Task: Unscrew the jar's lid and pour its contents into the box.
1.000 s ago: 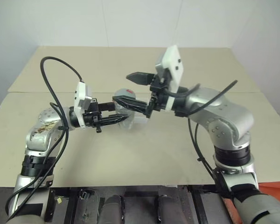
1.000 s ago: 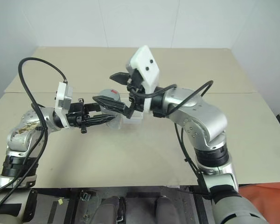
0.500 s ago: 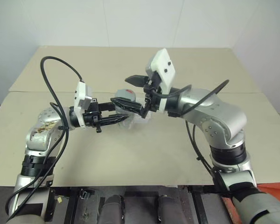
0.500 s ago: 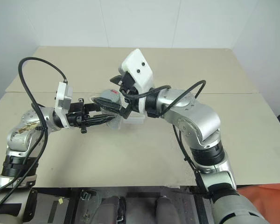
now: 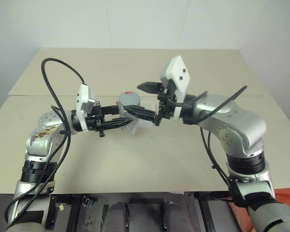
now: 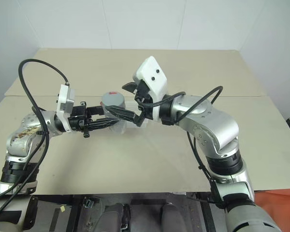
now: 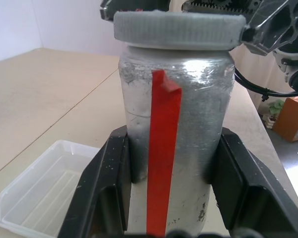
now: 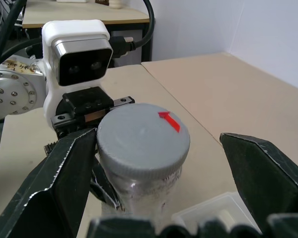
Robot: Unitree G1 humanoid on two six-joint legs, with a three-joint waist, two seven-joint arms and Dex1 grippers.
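My left gripper point(image 5: 127, 119) is shut on the jar point(image 7: 176, 124), a silvery cylinder with a red strip down its side, and holds it upright above the table. The grey lid point(image 8: 141, 136), marked with a red arrow, sits on top of the jar. Around the lid stands my right gripper point(image 5: 131, 98), open, with one finger on each side and a wide gap between only one of them and the cap, the other being close against its edge. The box point(image 7: 39, 198), a shallow clear tray, lies on the table just beyond and below the jar. The silvery wall hides the contents.
The tan table point(image 5: 150, 159) is built of boards with a seam running across behind the arms. My two arms meet over its middle, with bare tabletop to both sides and in front. The near table edge lies close below the arms.
My right gripper has sunk a little and shifted right around the lid, still open. The left gripper and the jar have stayed put.
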